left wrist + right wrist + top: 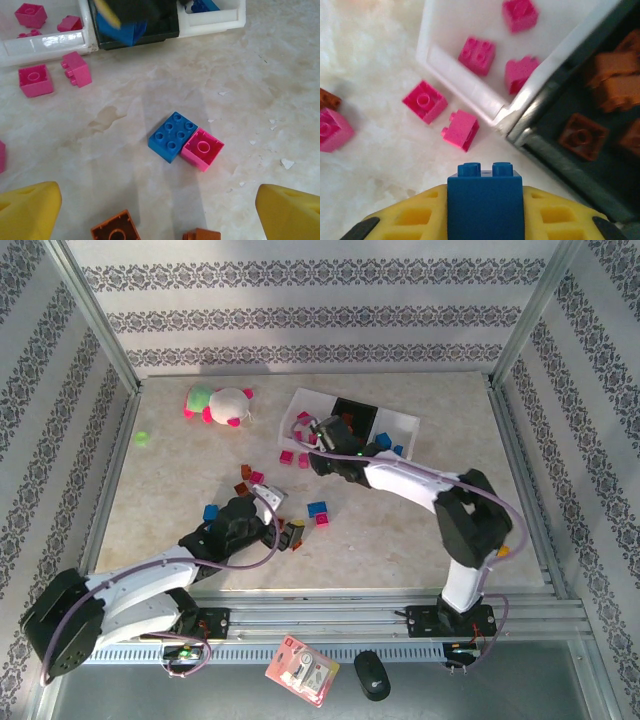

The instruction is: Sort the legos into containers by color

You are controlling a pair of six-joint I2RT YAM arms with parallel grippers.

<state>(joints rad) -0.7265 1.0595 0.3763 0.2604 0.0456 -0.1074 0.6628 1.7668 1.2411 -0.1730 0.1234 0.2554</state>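
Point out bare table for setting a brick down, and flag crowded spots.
Bare table: left side, between the green piece and left arm; also right of the containers up to the rail. Crowded: legos scattered from the left gripper to the containers.

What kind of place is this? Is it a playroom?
Probably a robot test booth in a lab: the white-and-black left robot arm and right robot arm are mounted on a silver metal rail at the edge of the beige marble-look table, and patterned wall panels box it in.

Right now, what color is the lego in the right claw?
The lego is blue; right wrist view shows it best.
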